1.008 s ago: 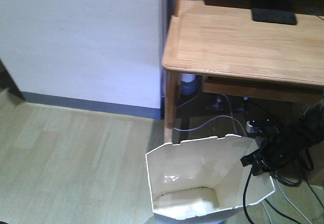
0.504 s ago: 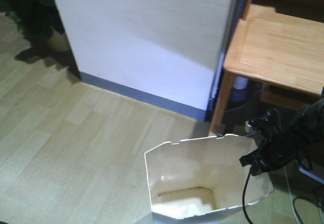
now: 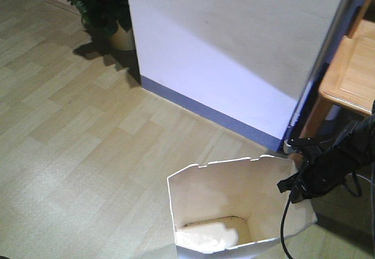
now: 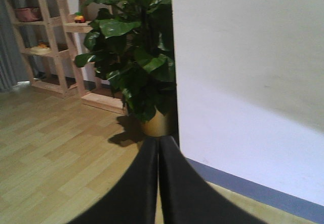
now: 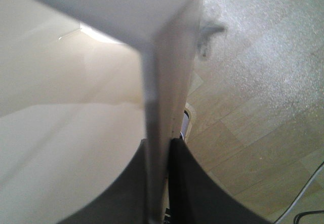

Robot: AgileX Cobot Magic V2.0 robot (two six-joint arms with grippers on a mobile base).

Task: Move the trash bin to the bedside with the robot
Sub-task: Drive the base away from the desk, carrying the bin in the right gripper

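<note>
The white trash bin (image 3: 234, 203) stands at the bottom middle of the front view, its mouth open towards the camera. My right gripper (image 3: 295, 184) is shut on the bin's right wall, one black finger inside and one outside. In the right wrist view that thin wall (image 5: 161, 107) runs up between the two fingers (image 5: 190, 183). The left gripper (image 4: 158, 145) is shut with nothing in it and points at a potted plant. No bedside shows in any view.
A white wall (image 3: 234, 48) with a blue skirting strip (image 3: 211, 113) runs diagonally behind the bin. A potted plant (image 4: 134, 57) stands at the wall's left end, wooden shelves (image 4: 45, 36) beyond it. A wooden desk corner (image 3: 351, 77) is at the right edge.
The view has swung left: the desk slid off to the right and the plant came into sight at the top left. The bin and right gripper keep their place in the frame.
</note>
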